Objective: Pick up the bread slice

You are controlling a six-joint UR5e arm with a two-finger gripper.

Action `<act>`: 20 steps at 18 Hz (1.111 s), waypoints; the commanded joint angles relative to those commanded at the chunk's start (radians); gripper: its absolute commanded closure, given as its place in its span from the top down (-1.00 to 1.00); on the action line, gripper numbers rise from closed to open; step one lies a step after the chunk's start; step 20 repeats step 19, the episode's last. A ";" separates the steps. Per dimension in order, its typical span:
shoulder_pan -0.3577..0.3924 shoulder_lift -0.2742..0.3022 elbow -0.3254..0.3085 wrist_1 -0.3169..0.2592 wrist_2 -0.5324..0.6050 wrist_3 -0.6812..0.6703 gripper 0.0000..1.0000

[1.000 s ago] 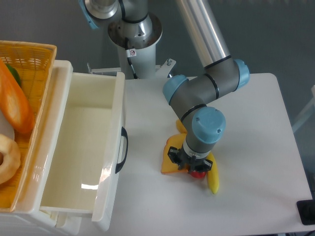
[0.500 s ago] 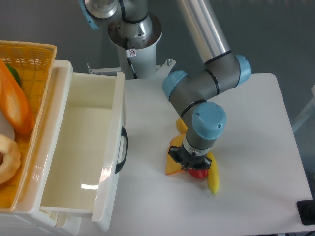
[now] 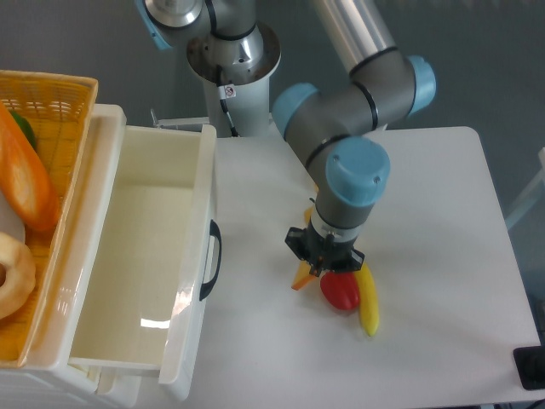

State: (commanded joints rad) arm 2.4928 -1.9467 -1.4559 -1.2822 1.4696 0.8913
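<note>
The gripper points straight down over the middle of the white table, its black fingers closed on the bread slice. The slice hangs edge-on just below and to the left of the fingertips, tilted, so only a narrow orange sliver shows; whether its lower corner touches the table cannot be told. A small yellow piece peeks out just behind the wrist, too hidden to identify.

Right beside the slice, on its right, lies a red round fruit, partly under the gripper. Touching that fruit on its right is a slim yellow banana, lying lengthwise toward the near edge.

To the left of the table stands a white drawer unit with an open drawer and a dark handle on its right wall. At the far left sits a yellow woven basket holding a long orange loaf, a green item and a pale ring-shaped piece.
</note>
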 joint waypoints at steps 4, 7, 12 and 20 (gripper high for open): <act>-0.023 0.037 0.014 -0.039 0.002 -0.005 -1.00; -0.035 0.069 0.022 -0.049 -0.003 0.014 -1.00; -0.035 0.071 0.022 -0.081 0.002 0.152 -1.00; -0.025 0.080 0.028 -0.105 0.011 0.181 -1.00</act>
